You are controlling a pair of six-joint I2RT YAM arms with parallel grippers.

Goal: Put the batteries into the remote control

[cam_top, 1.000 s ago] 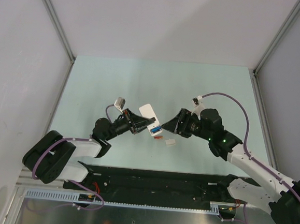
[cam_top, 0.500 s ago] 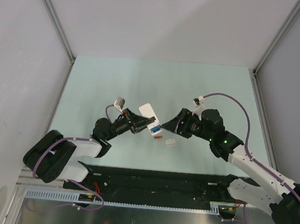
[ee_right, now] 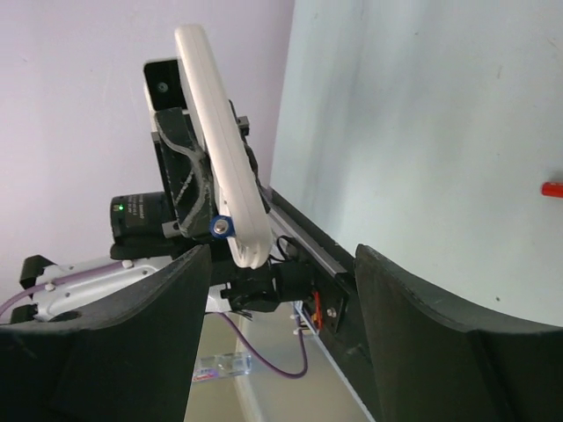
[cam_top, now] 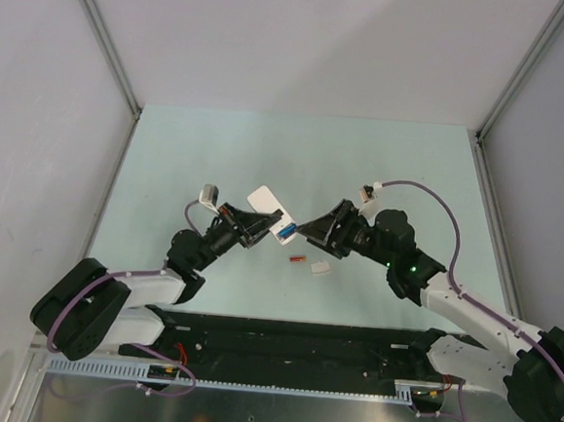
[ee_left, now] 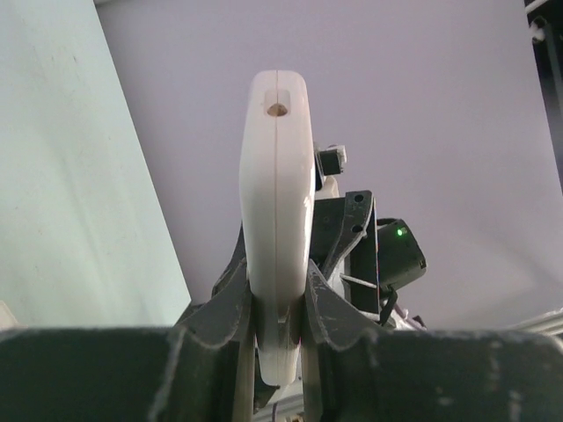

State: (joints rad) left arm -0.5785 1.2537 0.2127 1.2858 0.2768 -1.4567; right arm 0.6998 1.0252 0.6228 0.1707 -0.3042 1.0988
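My left gripper (cam_top: 259, 223) is shut on the remote control (cam_top: 267, 207) and holds it above the table, white back up. In the left wrist view the remote control (ee_left: 277, 185) stands edge-on between the two fingers. A blue battery (cam_top: 287, 229) pokes out of the remote's end, and the right wrist view shows this blue battery (ee_right: 220, 227) end-on. Just right of that end my right gripper (cam_top: 306, 231) is open and holds nothing. An orange-red battery (cam_top: 297, 260) lies on the table below the two grippers.
A small white cover piece (cam_top: 320, 268) lies on the table beside the orange-red battery. The black base rail (cam_top: 291, 339) runs along the near edge. Grey walls enclose the pale green table (cam_top: 296, 153) on three sides.
My left gripper has carried the remote a little left and away from the bases. The right gripper has followed it leftward, staying open near the remote's end.
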